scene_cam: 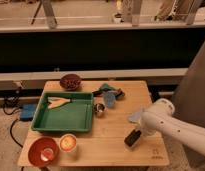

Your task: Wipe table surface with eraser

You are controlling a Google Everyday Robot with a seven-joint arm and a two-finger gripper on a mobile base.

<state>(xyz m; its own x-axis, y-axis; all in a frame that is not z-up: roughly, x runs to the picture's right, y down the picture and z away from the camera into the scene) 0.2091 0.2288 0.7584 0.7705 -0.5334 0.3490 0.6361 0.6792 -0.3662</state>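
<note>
Eraser [132, 138] is up above the table surface [113, 150], front-right part, well short of the front edge. It's a small black block held on a slant, low end toward front-left, high end toward back-right. You've got the gripper [137, 133] right on that high end, clamped on the eraser, w/ the block's underside off the wood. Your white arm [168, 122] comes in from the right side and angles down to it.

Just past the eraser twd the front-right corner there's a small dark mark [155, 154] on the wood. Bare tan grain all round the block, nothing else touching it.

Moving out: center of the table, a small dark cup [99, 108] sits just beside the right wall of the green tray [71, 120]. Behind that cup is a pale blue cup [110, 99], and behind that again the teal-and-black object [107, 89], near the back edge. Can't tell what that one is.

Tray takes up the left-center, w/ a light wooden utensil [58, 102] lying in its back half. Dark round bowl [71, 81] sits behind the tray at the back edge.

Front-left corner: red bowl [36, 156] w/ sth pale inside, and just right of it an orange-and-white cup [68, 143], both in front of the tray and well apart from the eraser.

Off the table on the left, a blue box [27, 111] on the floor w/ dark cable [13, 132] running by it.
</note>
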